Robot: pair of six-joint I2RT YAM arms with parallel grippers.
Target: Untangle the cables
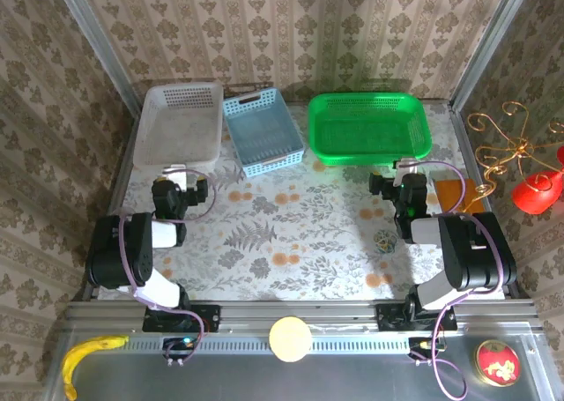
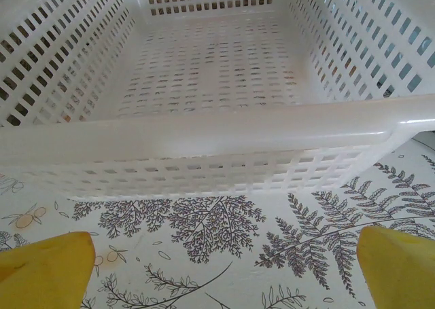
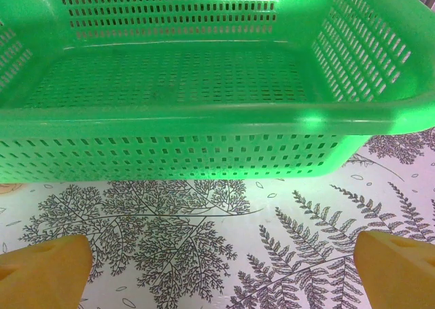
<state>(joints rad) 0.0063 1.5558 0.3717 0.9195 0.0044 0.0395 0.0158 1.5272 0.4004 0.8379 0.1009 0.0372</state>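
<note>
The cables are in view. My left gripper point(image 1: 176, 176) hovers low over the fern-patterned tablecloth, just in front of a white basket point(image 1: 150, 128). In the left wrist view this gripper point(image 2: 224, 268) is open, its yellow fingertips point(image 2: 47, 261) far apart with bare cloth between them, and the white basket's near rim point(image 2: 204, 129) is close ahead. My right gripper point(image 1: 404, 174) sits in front of a green basket point(image 1: 423, 132). Seen from the right wrist, this gripper point(image 3: 224, 268) is open too, holding nothing, with the green basket's rim point(image 3: 204, 115) just ahead.
A blue basket point(image 1: 295, 132) stands between the white and green ones at the back. An orange flat piece point(image 1: 458, 194) lies right of my right arm. A gold wire stand point(image 1: 507, 145) and a red object point(image 1: 538, 192) are beyond the table's right edge. A banana point(image 1: 88, 352) and a pale ball point(image 1: 289, 339) rest on the front rail.
</note>
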